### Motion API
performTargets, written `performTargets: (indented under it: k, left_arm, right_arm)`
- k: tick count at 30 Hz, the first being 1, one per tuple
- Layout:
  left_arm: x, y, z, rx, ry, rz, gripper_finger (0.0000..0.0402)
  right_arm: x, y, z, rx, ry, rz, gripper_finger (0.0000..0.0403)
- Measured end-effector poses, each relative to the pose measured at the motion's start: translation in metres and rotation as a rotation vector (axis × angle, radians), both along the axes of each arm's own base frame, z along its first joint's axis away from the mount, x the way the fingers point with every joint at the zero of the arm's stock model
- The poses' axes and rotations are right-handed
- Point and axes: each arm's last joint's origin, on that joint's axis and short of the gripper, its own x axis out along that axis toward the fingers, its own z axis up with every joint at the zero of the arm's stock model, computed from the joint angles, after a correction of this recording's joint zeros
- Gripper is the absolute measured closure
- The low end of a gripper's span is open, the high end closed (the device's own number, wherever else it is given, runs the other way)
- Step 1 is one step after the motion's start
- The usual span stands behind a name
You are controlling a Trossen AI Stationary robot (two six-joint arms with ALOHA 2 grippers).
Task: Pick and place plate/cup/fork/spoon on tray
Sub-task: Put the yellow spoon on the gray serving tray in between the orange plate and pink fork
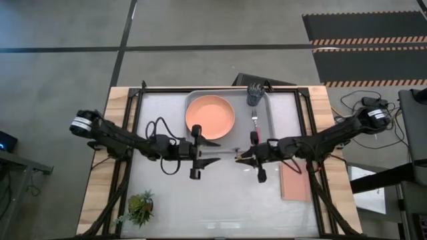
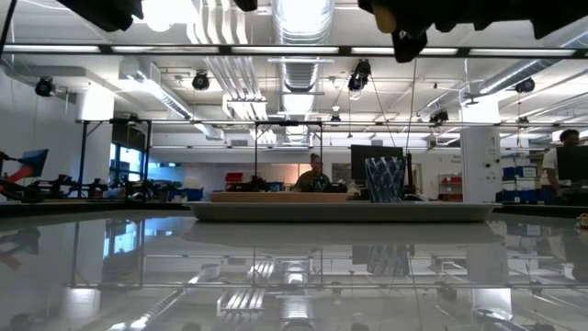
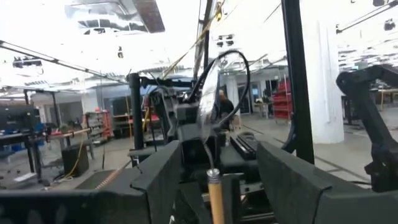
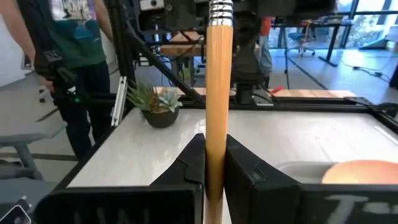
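The spoon (image 1: 232,155), with an orange handle and a silver bowl (image 3: 208,106), hangs in the air between my two grippers, just in front of the grey tray (image 1: 270,137). My right gripper (image 1: 245,158) is shut on it. My left gripper (image 1: 213,153) is open. Its fingers (image 3: 155,177) stand open toward the spoon's handle without touching it. On the tray lie the salmon plate (image 1: 210,115), the fork (image 1: 254,120) to its right, and the dark cup (image 1: 255,95) in the far right corner. My right gripper pinches the spoon's orange handle (image 4: 216,134) between its two fingers, well back from the metal collar (image 4: 221,11). The fingers come in about level from the table's right. The spoon is lifted clear of the table, its bowl end pointing up.
A flat pink-brown pad (image 1: 295,180) lies near the table's right edge. A small potted plant (image 1: 140,207) stands at the near left corner. In the low view the tray (image 2: 349,211) and cup (image 2: 384,179) show across the table, with people in the room behind.
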Motion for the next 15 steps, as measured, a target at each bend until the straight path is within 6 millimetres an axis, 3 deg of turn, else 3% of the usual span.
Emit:
performTargets:
  k: [6, 15]
  left_arm:
    - [0.007, -0.002, -0.008, 0.004, -0.026, -0.025, 0.0208]
    - [0.007, -0.002, -0.003, -0.001, -0.063, -0.033, 0.0208]
  right_arm:
    - [0.019, 0.004, 0.0, -0.019, 0.02, -0.004, 0.0385]
    - [0.028, 0.002, -0.005, -0.02, 0.051, 0.027, 0.0385]
